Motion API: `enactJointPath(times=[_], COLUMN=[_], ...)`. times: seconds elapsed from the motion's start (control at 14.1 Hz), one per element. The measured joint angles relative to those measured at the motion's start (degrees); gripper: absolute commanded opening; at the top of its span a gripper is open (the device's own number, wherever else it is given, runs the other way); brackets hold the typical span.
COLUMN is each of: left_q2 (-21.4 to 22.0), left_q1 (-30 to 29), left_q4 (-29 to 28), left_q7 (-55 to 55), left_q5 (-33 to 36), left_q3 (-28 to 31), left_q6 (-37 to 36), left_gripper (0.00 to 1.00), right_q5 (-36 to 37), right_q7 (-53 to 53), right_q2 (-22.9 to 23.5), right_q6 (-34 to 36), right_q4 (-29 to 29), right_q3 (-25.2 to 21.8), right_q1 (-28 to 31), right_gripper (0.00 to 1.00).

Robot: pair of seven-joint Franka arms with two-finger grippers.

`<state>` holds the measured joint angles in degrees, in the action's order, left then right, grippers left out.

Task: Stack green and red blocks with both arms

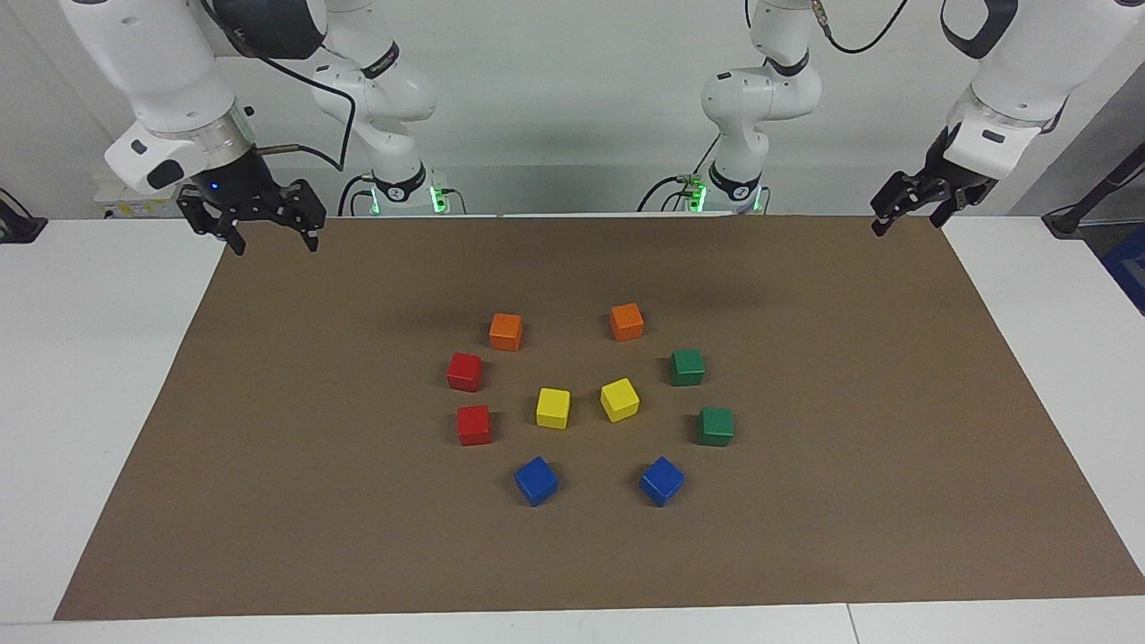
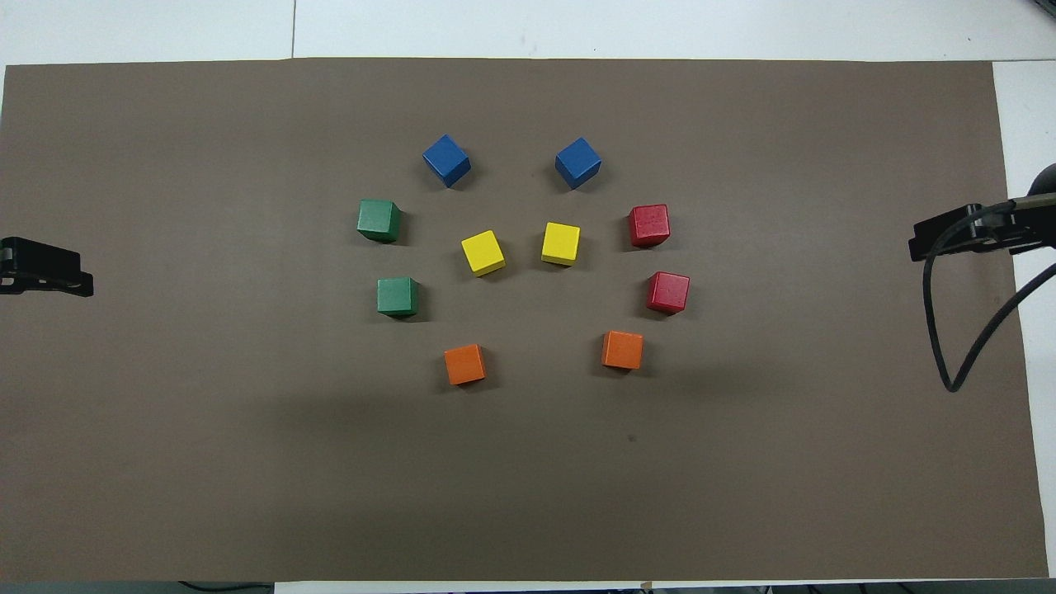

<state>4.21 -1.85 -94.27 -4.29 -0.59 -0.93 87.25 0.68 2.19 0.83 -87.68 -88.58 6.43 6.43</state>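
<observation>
Two dark green blocks lie on the brown mat toward the left arm's end, one [image 1: 687, 367] [image 2: 398, 296] nearer to the robots than the other [image 1: 716, 426] [image 2: 379, 220]. Two red blocks lie toward the right arm's end, one [image 1: 465, 371] [image 2: 667, 292] nearer than the other [image 1: 473, 424] [image 2: 649, 225]. All lie singly, apart from each other. My left gripper [image 1: 907, 225] [image 2: 49, 276] hangs open and empty over the mat's edge at its own end. My right gripper [image 1: 275, 246] [image 2: 949, 239] hangs open and empty over the mat's edge at its end.
Two orange cubes [image 1: 505, 331] [image 1: 626, 322] lie nearest the robots, two yellow cubes [image 1: 553, 408] [image 1: 619, 399] in the middle of the ring, two blue cubes [image 1: 536, 480] [image 1: 661, 480] farthest. The brown mat [image 1: 268, 447] covers the white table. A black cable [image 2: 949, 330] hangs by the right gripper.
</observation>
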Motion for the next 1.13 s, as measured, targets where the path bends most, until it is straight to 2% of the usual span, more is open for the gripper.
enactJointPath(times=[0.78, 0.99, 1.13], left_q2=[0.01, 0.01, 0.01], left_q1=[0.09, 0.22, 0.34], left_q4=[-0.22, -0.61, -0.65], left_q7=[0.05, -0.53, -1.04], left_q5=[0.0, -1.11, -1.31], left_q3=[-0.21, -0.63, -0.65], left_q6=[0.15, 1.03, 2.94], left_gripper=[1.0, 1.0, 1.0], right_q5=[-0.32, -0.49, -0.49], right_q7=[-0.98, -7.84, -13.91], right_q2=[-0.22, -0.31, -0.21], right_q6=[-0.79, -3.97, -8.79], right_q4=[-1.55, -3.76, -7.53], right_q3=[0.27, 0.69, 0.89], right_q1=[-0.44, -5.32, -9.81], right_gripper=[1.0, 1.0, 1.0])
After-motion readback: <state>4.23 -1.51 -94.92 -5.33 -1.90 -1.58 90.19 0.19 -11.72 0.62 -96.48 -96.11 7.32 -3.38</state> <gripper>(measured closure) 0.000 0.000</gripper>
